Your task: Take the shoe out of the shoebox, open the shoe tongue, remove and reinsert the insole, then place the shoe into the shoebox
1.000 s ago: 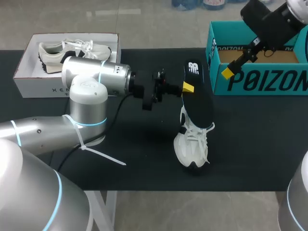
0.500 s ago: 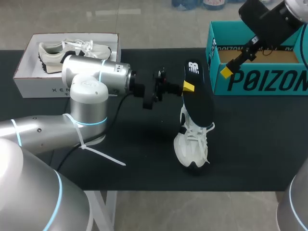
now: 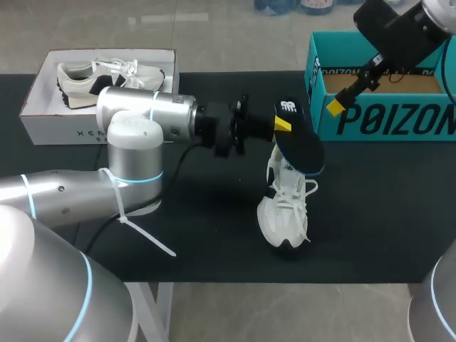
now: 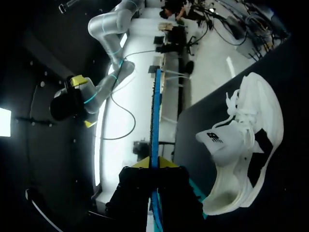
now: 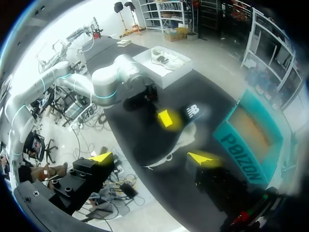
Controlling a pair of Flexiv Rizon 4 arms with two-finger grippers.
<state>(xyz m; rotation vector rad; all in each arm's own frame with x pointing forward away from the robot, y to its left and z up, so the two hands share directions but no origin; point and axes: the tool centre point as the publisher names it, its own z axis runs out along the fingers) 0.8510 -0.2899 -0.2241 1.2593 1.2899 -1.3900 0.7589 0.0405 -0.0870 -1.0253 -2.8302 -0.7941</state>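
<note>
head view: the left hand (image 3: 281, 125), centre frame, pinches the dark insole (image 3: 303, 142) above the white shoe (image 3: 285, 210) standing on the desk (image 3: 370, 214). the right hand (image 3: 335, 107) hangs by the teal shoebox (image 3: 385, 117), upper right.
left wrist view: the insole sits edge-on between the clamped fingers, with the shoe beside it.
right wrist view: the right hand is spread wide, and the shoe seems to lie ahead of it.

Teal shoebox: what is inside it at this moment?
The teal shoebox shows only a bare brown floor, in both the head and right wrist views. In the head view, the right arm covers part of the interior.
</note>
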